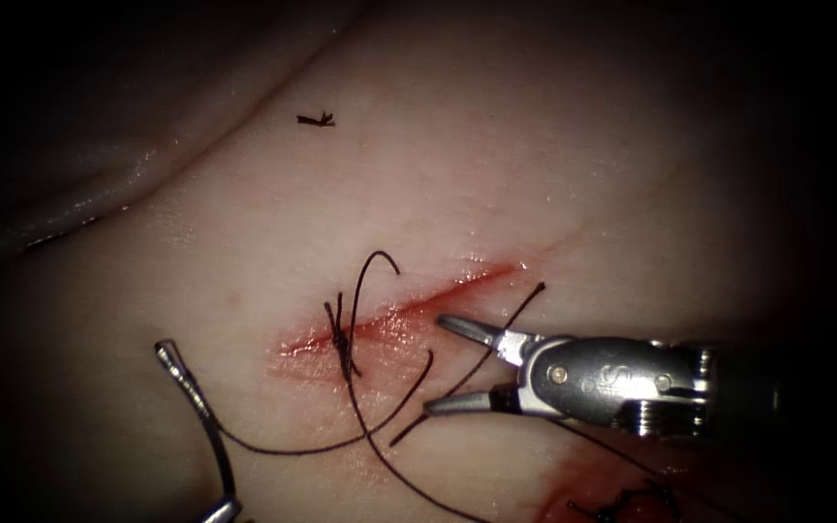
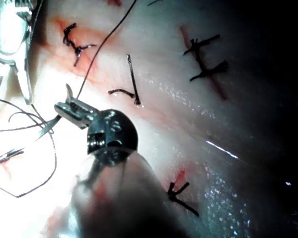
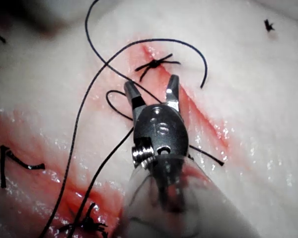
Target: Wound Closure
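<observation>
The right tool (image 1: 436, 366) has its fingers spread, empty, straddling thread (image 1: 457, 378) beside the knot (image 1: 343, 339). The left tool's (image 2: 69, 106) fingers are clamped on the needle (image 1: 191, 392). Cutting well would mean 1 strand only between them.

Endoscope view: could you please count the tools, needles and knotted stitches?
Tools: 2, left tool holding the needle near one end, right tool holding nothing.
Needles: 1, lying outside the tissue.
Knotted stitches: 3.
Total: 6.

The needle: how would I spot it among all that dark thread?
Start at the red cut in the pale tissue, then look lower left. The left tool holds the needle there, lying on the surface. It is a shiny, stiff metal curve; the thread is thin, black, limp.
</observation>
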